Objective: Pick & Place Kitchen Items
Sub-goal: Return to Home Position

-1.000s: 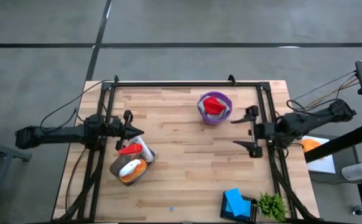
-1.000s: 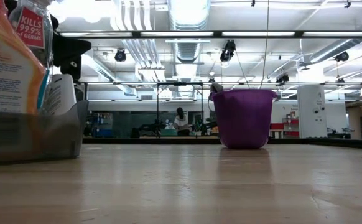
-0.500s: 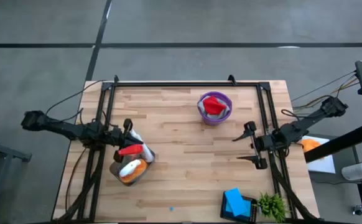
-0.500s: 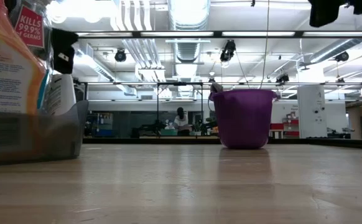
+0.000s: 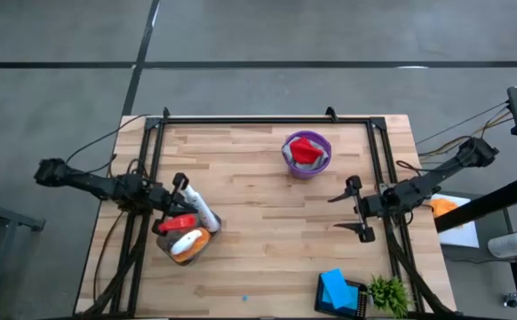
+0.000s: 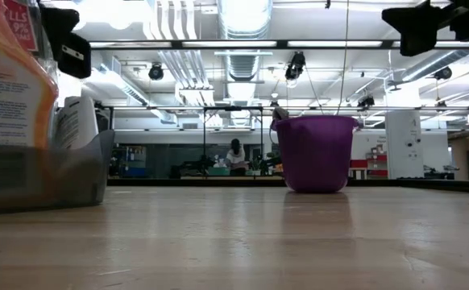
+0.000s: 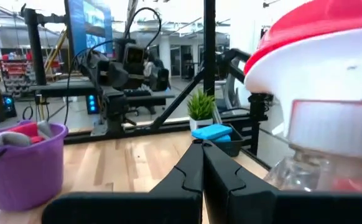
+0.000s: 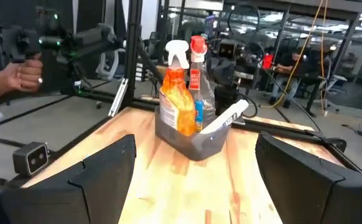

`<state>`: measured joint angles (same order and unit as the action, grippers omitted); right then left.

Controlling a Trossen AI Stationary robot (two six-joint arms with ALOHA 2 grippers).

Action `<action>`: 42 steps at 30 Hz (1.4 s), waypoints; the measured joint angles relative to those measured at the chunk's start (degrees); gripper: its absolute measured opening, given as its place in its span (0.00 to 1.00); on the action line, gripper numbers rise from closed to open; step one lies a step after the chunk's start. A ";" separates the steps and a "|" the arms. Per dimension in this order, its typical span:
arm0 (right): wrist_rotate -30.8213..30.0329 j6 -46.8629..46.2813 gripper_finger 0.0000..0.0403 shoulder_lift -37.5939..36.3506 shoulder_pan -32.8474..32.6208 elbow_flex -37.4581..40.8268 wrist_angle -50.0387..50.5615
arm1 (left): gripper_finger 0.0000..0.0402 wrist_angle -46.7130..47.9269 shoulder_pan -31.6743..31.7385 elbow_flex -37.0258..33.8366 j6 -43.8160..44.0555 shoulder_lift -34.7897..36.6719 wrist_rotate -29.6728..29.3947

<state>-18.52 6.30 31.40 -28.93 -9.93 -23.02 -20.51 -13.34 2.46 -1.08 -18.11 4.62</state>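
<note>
Ease left end effector (image 5: 181, 185), closed and empty, clear of grey bin (image 8: 196, 144) without clipping its spray bottles (image 8: 182, 87); right end effector (image 5: 353, 211), far from bin, spread wide, empty

Floor (image 5: 267, 31): grey concrete, crossed by dark seam lines. Tabletop (image 5: 258, 227): light wood planks inside a black frame (image 5: 241, 118). Ceiling: open, with ducting (image 6: 242, 66) and bright strip lights (image 6: 238, 14). Far background: workstations, a white pillar (image 6: 402, 143), one seated person (image 6: 235, 155).
</note>
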 joint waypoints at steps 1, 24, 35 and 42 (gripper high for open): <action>-0.01 0.07 0.80 -0.88 0.00 0.27 0.09 | 0.00 0.41 0.00 -0.20 -0.02 0.84 0.02; -4.66 1.39 0.80 -24.86 0.22 9.53 10.32 | 0.00 16.34 0.67 -2.29 2.45 18.12 -13.96; -5.05 1.64 0.80 -31.38 0.26 9.51 19.69 | 0.00 17.18 0.90 -2.31 2.67 18.12 -15.90; -6.95 2.70 0.80 -31.30 0.28 8.50 22.68 | 0.00 17.60 1.11 -2.31 3.06 18.11 -18.11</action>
<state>-25.47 9.00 0.10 -28.64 -1.43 -0.34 -2.91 -12.23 0.14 1.98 -0.01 -13.48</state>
